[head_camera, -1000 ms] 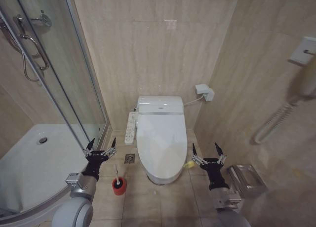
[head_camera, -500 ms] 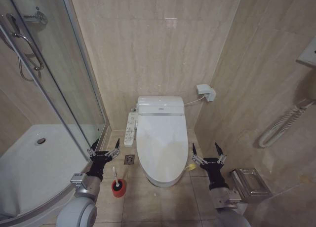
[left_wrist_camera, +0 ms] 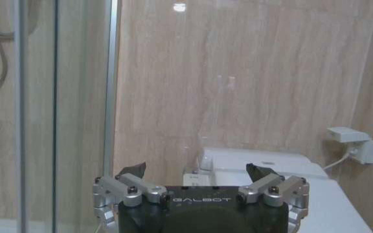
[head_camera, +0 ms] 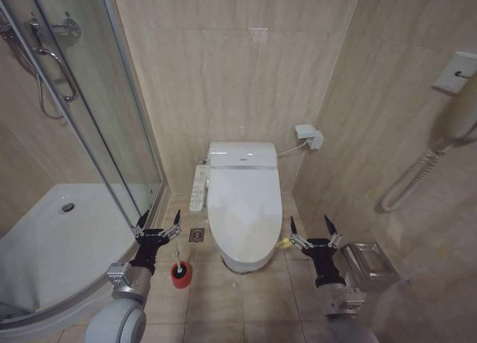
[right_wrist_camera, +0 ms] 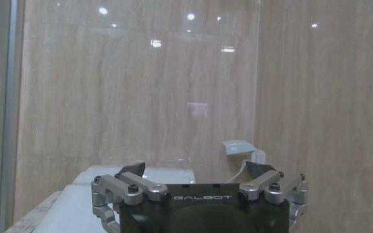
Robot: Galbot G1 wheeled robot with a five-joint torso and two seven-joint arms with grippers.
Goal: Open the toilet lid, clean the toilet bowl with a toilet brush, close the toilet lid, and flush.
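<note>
The toilet lid [head_camera: 244,209] lies closed on the toilet against the rear wall. The toilet brush [head_camera: 179,272] stands on the floor to its left, before the shower tray [head_camera: 52,246]. The left hand [head_camera: 158,229] hovers above the brush; the right hand [head_camera: 311,233] hovers right of the toilet.

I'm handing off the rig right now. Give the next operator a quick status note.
Left gripper: open, empty, held above the floor between the shower and the toilet, above the brush.
Right gripper: open, empty, held on the toilet's other side.
Lid: down, closed over the bowl.
Brush: standing in its red holder on the floor beside the toilet, under the left gripper, not touched.
Done: nothing that shows; neither gripper touches anything.
Left: open the lid, brush the bowl, close the lid, flush.
</note>
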